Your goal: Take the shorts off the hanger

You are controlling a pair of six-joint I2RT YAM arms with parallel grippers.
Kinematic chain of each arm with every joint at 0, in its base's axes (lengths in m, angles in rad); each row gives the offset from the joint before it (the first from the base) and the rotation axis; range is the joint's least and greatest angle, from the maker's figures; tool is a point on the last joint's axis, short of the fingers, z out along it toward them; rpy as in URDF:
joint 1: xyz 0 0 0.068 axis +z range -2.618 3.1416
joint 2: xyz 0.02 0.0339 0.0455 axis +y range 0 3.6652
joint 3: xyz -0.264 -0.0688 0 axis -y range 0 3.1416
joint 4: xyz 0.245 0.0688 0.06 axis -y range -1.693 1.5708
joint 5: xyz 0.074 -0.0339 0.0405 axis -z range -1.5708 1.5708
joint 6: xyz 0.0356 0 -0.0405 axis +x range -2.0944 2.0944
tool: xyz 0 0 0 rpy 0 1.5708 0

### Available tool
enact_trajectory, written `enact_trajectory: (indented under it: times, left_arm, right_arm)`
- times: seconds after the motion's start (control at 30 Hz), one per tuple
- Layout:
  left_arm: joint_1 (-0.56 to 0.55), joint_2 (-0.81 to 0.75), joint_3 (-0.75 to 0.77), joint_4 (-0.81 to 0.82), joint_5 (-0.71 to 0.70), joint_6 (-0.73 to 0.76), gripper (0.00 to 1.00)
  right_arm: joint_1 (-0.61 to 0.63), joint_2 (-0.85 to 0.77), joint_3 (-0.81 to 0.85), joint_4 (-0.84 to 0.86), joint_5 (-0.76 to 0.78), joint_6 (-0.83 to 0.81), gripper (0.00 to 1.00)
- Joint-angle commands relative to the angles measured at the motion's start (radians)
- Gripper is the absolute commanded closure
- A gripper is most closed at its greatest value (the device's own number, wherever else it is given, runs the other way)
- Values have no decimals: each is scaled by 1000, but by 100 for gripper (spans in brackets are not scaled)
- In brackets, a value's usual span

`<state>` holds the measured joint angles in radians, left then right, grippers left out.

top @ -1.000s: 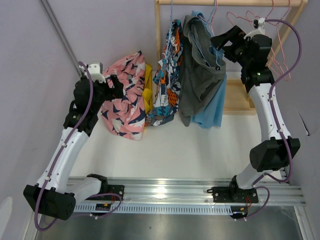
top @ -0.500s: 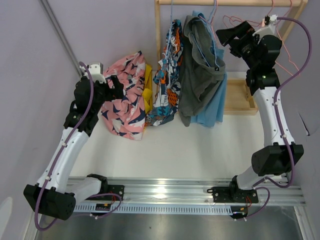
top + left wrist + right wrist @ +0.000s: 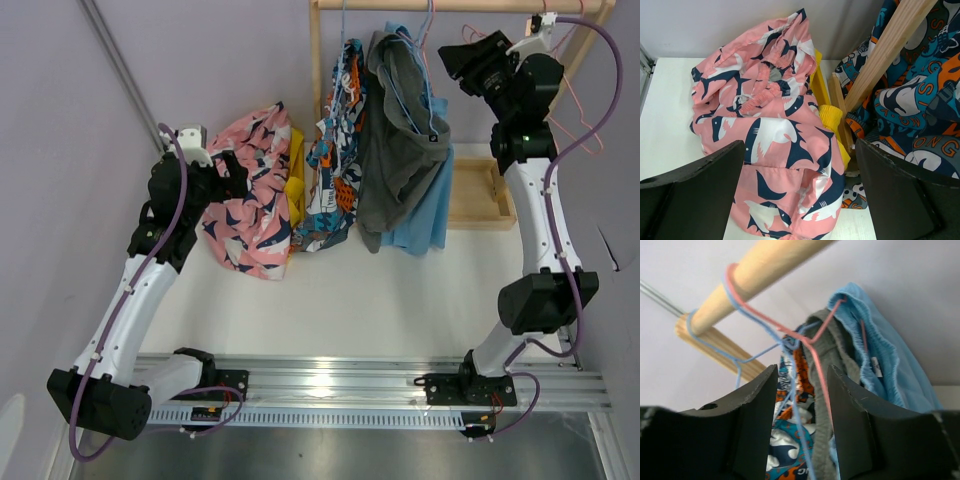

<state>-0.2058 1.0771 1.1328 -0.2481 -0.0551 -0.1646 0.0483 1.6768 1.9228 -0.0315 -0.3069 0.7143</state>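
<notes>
Pink shorts with navy-white sharks (image 3: 770,125) lie heaped on the white table, over yellow shorts (image 3: 832,117). My left gripper (image 3: 800,190) hovers open well above the pink pair (image 3: 250,195), nothing between its fingers. On the rack hang blue-orange print shorts (image 3: 335,150), grey shorts (image 3: 400,150) and light blue shorts (image 3: 430,210). My right gripper (image 3: 462,60) is up by the wooden rod (image 3: 765,270). Its jaws stand apart, with the pink hanger wire (image 3: 815,355) and the blue hanger wire (image 3: 740,360) beyond their tips. The pink wire runs close to the right finger (image 3: 850,405).
The wooden rack post (image 3: 885,50) slants beside the yellow pair. Empty pink hangers (image 3: 570,100) hang at the rod's right end. The rack's wooden base (image 3: 480,195) lies behind the right arm. Purple walls close in on both sides.
My right gripper has risen and swung right toward the rod, and its jaws have narrowed short of the hanger wires. The left arm has not moved.
</notes>
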Motion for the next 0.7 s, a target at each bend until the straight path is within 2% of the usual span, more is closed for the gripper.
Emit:
enact_trajectory:
  times: [0.0,0.27,0.67]
  left_arm:
    - [-6,-8,-5,29,21,8,2]
    - [-6,-9,-4,29,23,10,2]
    - [-4,-5,-2,24,24,10,2]
  right_arm:
    - [12,63,71,-16,3,-15,51]
    - [31,103,93,-19,9,-22,53]
    - [36,61,33,1,9,-18,54]
